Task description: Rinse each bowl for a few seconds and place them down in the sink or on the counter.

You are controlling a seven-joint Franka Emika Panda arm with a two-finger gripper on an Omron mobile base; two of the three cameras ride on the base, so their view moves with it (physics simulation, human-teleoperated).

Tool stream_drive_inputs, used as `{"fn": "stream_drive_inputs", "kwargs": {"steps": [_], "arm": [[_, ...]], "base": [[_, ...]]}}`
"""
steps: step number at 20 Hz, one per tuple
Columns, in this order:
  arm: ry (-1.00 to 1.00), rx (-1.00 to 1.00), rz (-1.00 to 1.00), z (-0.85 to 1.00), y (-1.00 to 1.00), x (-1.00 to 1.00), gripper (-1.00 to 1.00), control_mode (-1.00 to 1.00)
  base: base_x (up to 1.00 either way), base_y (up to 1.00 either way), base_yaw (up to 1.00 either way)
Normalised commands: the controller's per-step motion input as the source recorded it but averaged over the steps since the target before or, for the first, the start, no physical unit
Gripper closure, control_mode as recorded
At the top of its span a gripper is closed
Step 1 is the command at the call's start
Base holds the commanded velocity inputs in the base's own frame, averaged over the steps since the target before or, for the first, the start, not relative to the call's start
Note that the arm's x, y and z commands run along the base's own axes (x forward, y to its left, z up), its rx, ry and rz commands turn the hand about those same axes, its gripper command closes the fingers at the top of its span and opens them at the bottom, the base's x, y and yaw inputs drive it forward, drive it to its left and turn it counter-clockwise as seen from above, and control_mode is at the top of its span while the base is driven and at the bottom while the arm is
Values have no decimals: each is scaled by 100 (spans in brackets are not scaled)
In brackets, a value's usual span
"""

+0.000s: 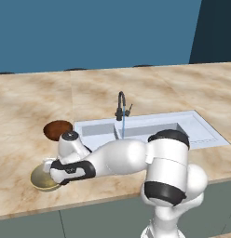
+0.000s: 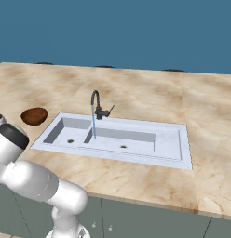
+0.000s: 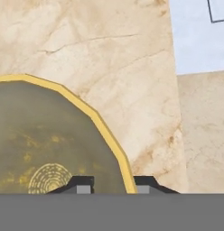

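The pale olive-gold bowl [image 1: 39, 180] sits on the counter [image 1: 24, 102] near its front edge, left of the sink [image 1: 203, 132]. My gripper [image 3: 113, 185] points down over the bowl's right side. In the hand view one fingertip stands inside the bowl [image 3: 46, 144] and the other just outside its yellow rim, with the jaws drawn narrow around the rim. The dark reddish-brown bowl [image 1: 57, 130] [image 2: 34, 115] rests on the counter beside the sink's left end, apart from the gripper.
A dark curved faucet [image 1: 121, 104] [image 2: 95, 104] stands behind the white two-basin sink [image 2: 175, 146], and a thin blue stream of water [image 1: 123, 126] [image 2: 93, 123] falls from it into the basin. The counter's front edge lies just in front of the olive-gold bowl.
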Motion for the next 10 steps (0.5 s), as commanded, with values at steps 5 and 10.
{"fn": "stream_drive_inputs", "kwargs": {"steps": [5, 10], "arm": [[-16, 0, 1, 57, -14, -20, 100, -100], [-7, 5, -5, 56, -37, -23, 100, -100]], "base": [[0, 0, 0], [0, 0, 0]]}}
